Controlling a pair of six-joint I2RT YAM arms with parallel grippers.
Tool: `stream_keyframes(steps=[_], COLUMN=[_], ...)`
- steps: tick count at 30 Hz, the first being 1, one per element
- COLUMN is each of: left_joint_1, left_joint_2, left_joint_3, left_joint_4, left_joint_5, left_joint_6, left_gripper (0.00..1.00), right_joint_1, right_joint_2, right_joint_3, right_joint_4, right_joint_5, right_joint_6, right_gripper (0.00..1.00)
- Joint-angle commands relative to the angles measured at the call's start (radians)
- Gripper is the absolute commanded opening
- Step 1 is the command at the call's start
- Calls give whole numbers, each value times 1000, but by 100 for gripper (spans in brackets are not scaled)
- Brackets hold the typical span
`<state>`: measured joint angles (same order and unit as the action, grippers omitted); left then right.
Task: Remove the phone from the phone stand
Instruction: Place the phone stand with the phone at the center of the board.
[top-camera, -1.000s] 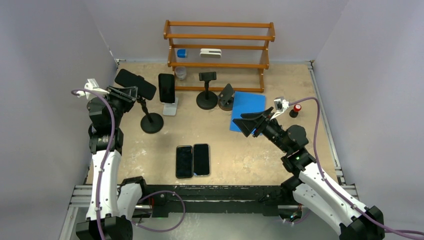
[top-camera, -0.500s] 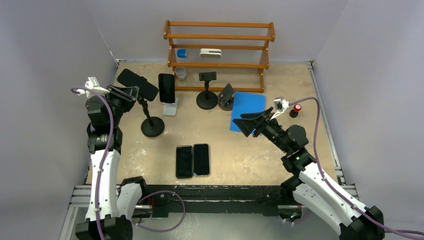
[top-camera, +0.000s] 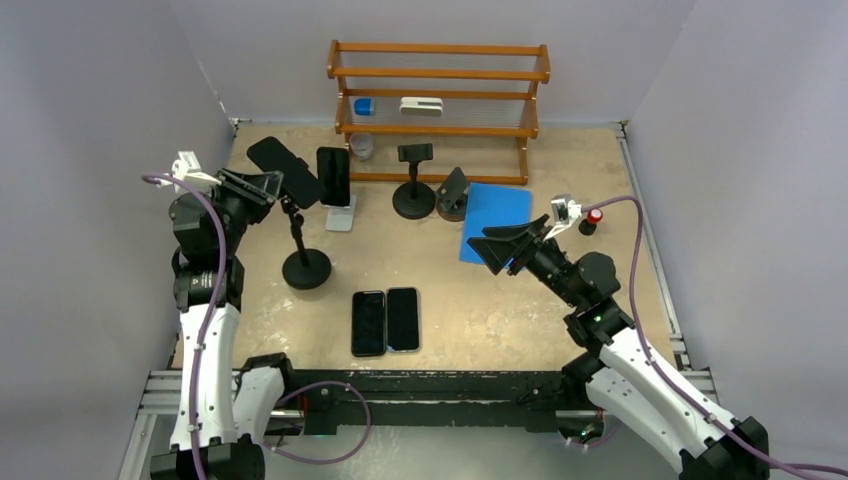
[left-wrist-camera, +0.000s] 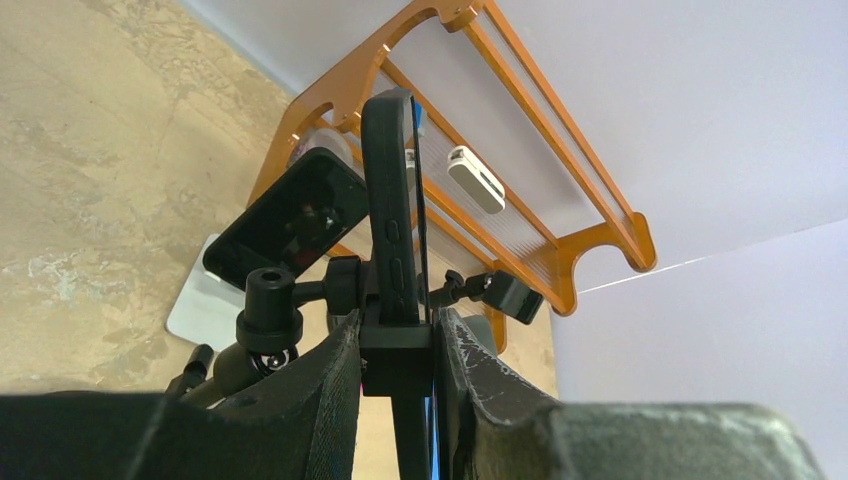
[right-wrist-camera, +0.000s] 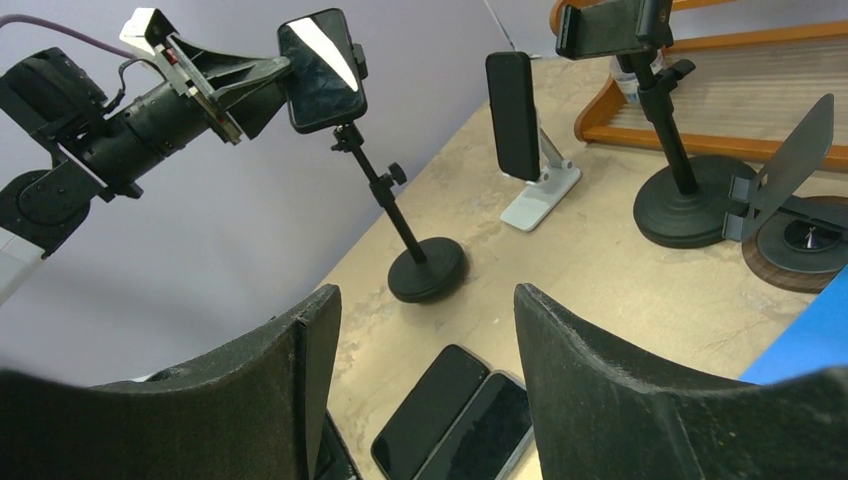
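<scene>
We see the left gripper (left-wrist-camera: 398, 338) clamped on the phone (left-wrist-camera: 390, 200) atop its black stand (top-camera: 306, 268), the right gripper (right-wrist-camera: 425, 300) hanging jaws apart above the table (top-camera: 480, 300).

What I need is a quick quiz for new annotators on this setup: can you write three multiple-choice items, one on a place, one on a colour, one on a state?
1. Where do the two dark slab phones lie side by side?
A) on the tan table, near the arms' bases
B) on a shelf
C) on the floor

2. What colour is the flat square mat?
A) red
B) blue
C) green

3. How is the left gripper?
A) open, clear of everything
B) shut on the black phone clamped in the tall black round-based stand
C) shut on a cup

Answers:
1 A: the top view shows them flat on the table just ahead of the bases.
2 B: it is plainly blue in the top view.
3 B: the left wrist view shows it closed around the phone's long edge.
</scene>
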<state>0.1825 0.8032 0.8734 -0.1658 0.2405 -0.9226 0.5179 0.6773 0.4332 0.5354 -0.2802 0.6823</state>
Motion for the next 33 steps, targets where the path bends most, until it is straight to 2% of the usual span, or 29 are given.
stream_keyframes(steps=[1, 12, 17, 31, 33], left_joint_1=[-9, -27, -46, -78, -78], left_joint_2=[-47, -107, -146, -252, -269], left_joint_3=[78, -50, -96, -94, -102], left_joint_4=[206, 214, 168, -168, -204], left_joint_5=[27, 37, 37, -119, -132], left_joint_6=[1, 8, 14, 16, 16], left_gripper=[0, 0, 0, 0, 5], right_joint_1=[-1, -1, -1, -1, -1], right_joint_2=[-25, -40, -36, 0, 5], right_joint_3=[1, -8, -4, -11, -19], right_joint_4=[31, 20, 17, 40, 49], right_joint_5=[-10, -4, -5, -37, -45], right_joint_6=[10, 10, 6, 6, 10], right_gripper=[66, 66, 66, 66, 66])
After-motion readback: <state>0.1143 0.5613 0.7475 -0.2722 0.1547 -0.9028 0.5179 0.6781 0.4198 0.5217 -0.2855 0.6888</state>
